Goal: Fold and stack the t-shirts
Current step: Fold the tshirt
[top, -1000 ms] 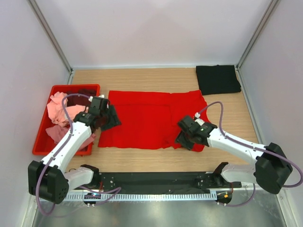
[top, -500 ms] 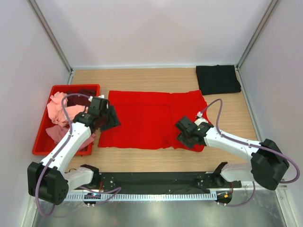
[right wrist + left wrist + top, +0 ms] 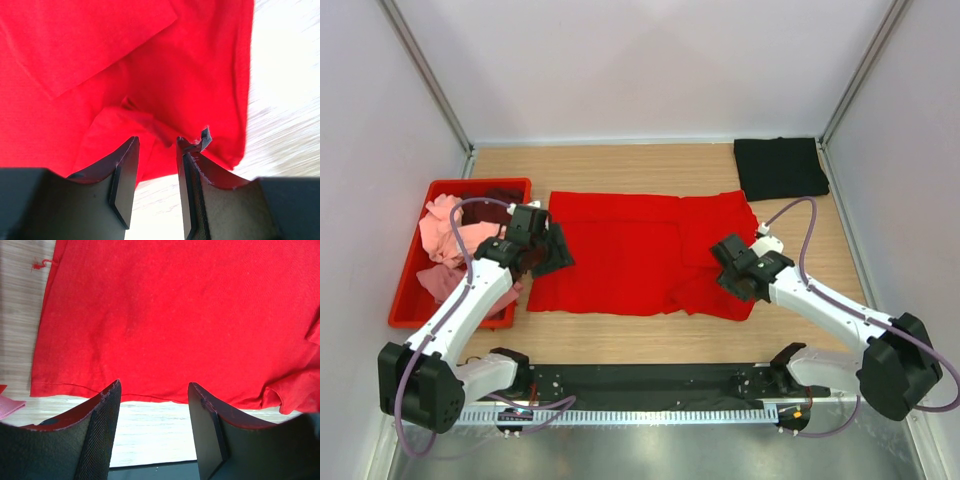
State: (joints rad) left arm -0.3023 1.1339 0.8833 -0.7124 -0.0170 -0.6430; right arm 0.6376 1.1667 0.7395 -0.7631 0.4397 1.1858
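Jaws of the left gripper point(image 3: 154, 387) stand well apart with nothing between them. Bare table point(image 3: 150, 430) shows in the gap, and just ahead of the tips runs the stitched hem of the bright red t-shirt point(image 3: 175, 315). From this wrist the cloth lies flat and smooth beyond the fingers. It bunches into a small roll only at the far right end of the hem, and a loose red thread curls from the shirt's left side edge, well above the hem.

In the top view the left gripper point(image 3: 552, 250) hangs over the shirt's left edge. Directly to its left sits the red crate point(image 3: 480, 183), which holds a rumpled heap of light pink shirts point(image 3: 445, 235) and some dark maroon cloth point(image 3: 490, 198).

The right gripper point(image 3: 157, 141) also has its jaws parted, though more narrowly. No cloth is seen pinched between them. Just past its tips the red t-shirt point(image 3: 100, 75) rises in a soft ridge. Beyond that lies a flat folded panel with a straight diagonal edge. To the right of the fingers the shirt's side edge ends against pale table.

From above, the right gripper point(image 3: 725, 252) sits over the lower right part of the red t-shirt point(image 3: 620, 250). The shirt is spread wide between the two grippers, and its near right corner is wrinkled. Farther out, beyond the right gripper toward the back right corner, a black t-shirt point(image 3: 780, 167) lies folded into a neat square.
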